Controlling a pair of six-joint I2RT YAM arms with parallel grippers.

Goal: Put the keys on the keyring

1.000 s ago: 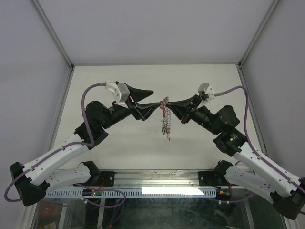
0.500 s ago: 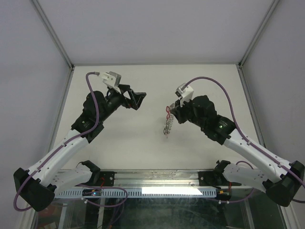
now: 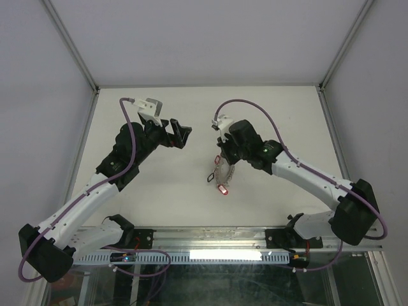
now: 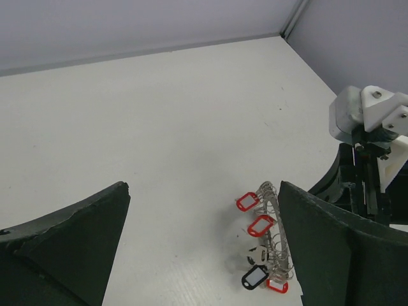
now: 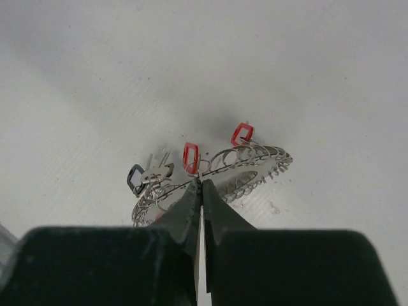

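My right fingers [image 5: 194,191] are pinching the keyring [image 5: 248,158] in the middle of the counter [image 3: 159,191]; my left fingers [image 3: 181,135] are spread and empty. The red-tagged keys [image 5: 190,157] look threaded on already, so I'd say basically done.

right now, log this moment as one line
left claw: open, empty | right claw: shut on keyring | keyring: pinched at rim, red tags showing

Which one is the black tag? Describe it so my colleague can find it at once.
Start at the white table, then the right hand, shut on the keyring of small silvery keys. In the right wrist view the black tag sits at the ring's left end. It alone is black-framed; the other tags are red.
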